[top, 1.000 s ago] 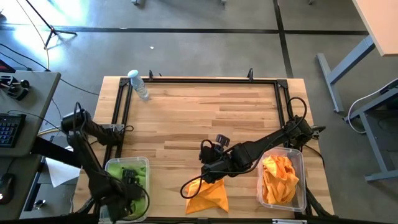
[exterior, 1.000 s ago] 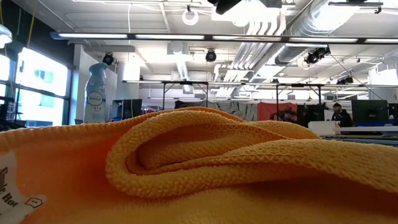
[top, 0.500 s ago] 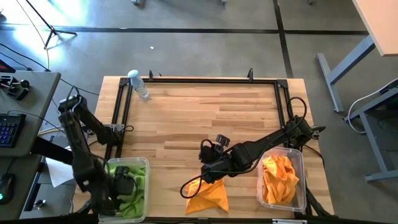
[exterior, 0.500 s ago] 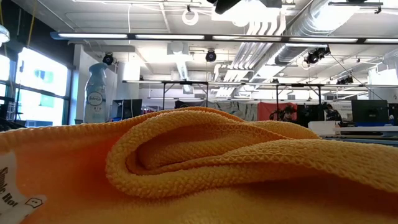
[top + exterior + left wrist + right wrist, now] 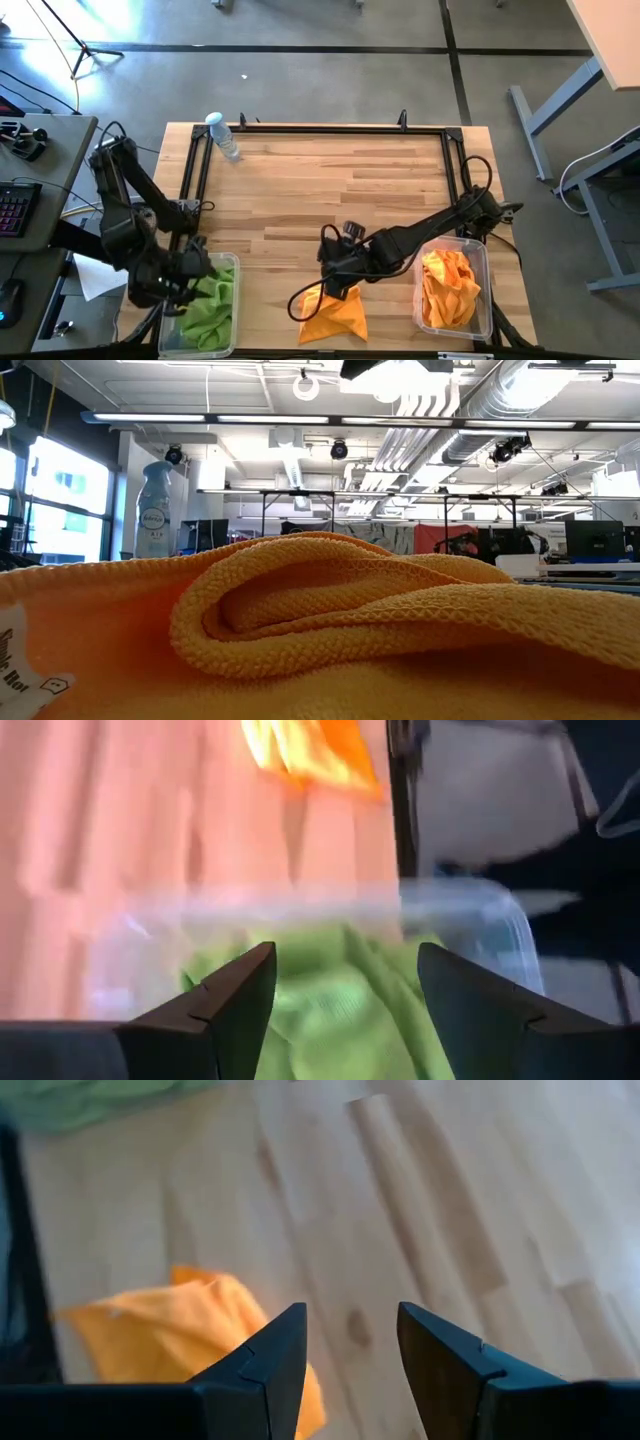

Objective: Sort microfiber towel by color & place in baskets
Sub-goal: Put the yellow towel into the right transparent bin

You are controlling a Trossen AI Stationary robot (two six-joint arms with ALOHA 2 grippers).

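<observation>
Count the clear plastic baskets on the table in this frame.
2. One basket sits at the table's near-left corner holding green towel; the other basket sits at the near-right corner holding orange towel. None seems hidden.

table centre (image 5: 330, 190) open | water bottle (image 5: 223, 135) far-left corner; orange towel (image 5: 335, 315) front edge

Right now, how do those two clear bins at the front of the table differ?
The left bin holds lime green cloth; the right bin holds orange cloth. The left gripper hangs over the left bin; the right bin has the right arm across its corner. Both are clear rounded plastic.
</observation>
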